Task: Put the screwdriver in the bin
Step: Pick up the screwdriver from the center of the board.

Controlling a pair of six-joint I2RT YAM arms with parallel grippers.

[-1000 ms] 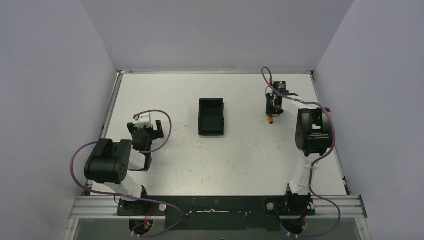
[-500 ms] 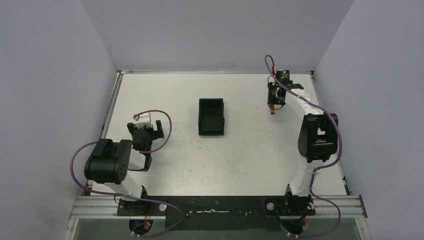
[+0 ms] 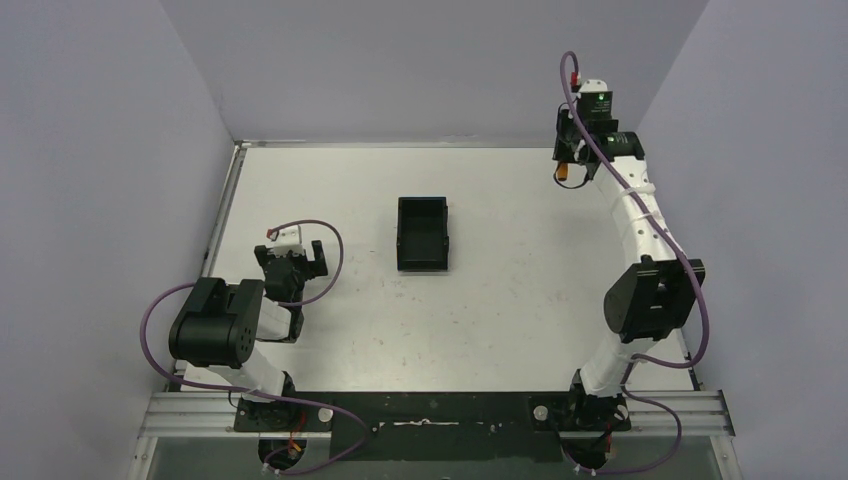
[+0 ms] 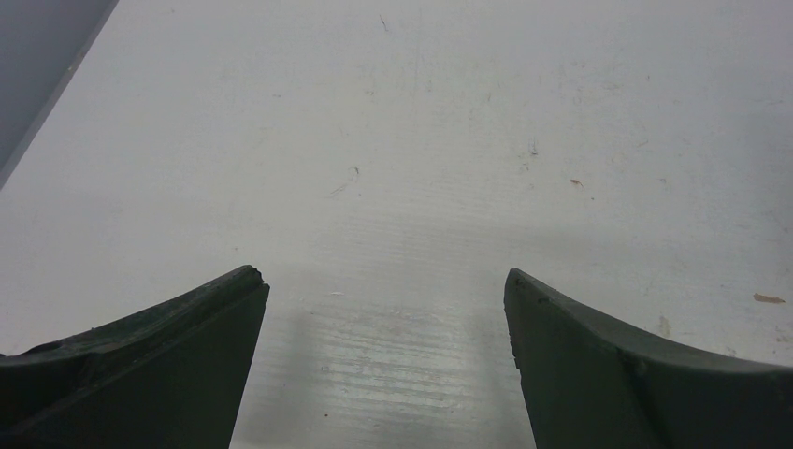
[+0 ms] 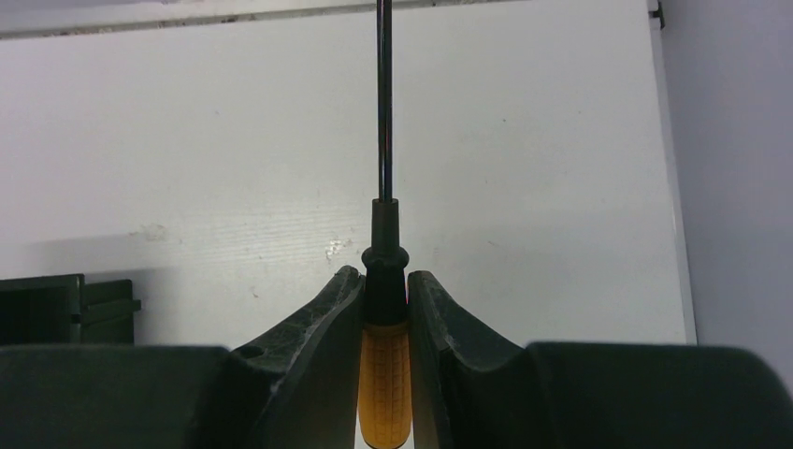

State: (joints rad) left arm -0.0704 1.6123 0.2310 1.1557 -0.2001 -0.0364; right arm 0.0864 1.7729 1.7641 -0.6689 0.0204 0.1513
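Note:
My right gripper (image 5: 385, 281) is shut on the screwdriver (image 5: 384, 374), its orange handle between the fingers and its thin dark shaft pointing away. From above, that gripper (image 3: 571, 168) hangs high over the table's far right corner, with the orange handle end (image 3: 566, 173) showing below it. The black open-top bin (image 3: 422, 233) sits mid-table, well to the left of that gripper; its edge (image 5: 56, 307) shows at the left of the right wrist view. My left gripper (image 4: 385, 281) is open over bare table at the left (image 3: 300, 262).
White table top (image 3: 500, 300) with grey walls at the back and both sides. A metal rail (image 3: 430, 408) runs along the near edge by the arm bases. Purple cables loop around both arms.
The right arm has risen and stretched toward the far right corner, carrying the screwdriver up off the table. The left arm and the bin have not moved.

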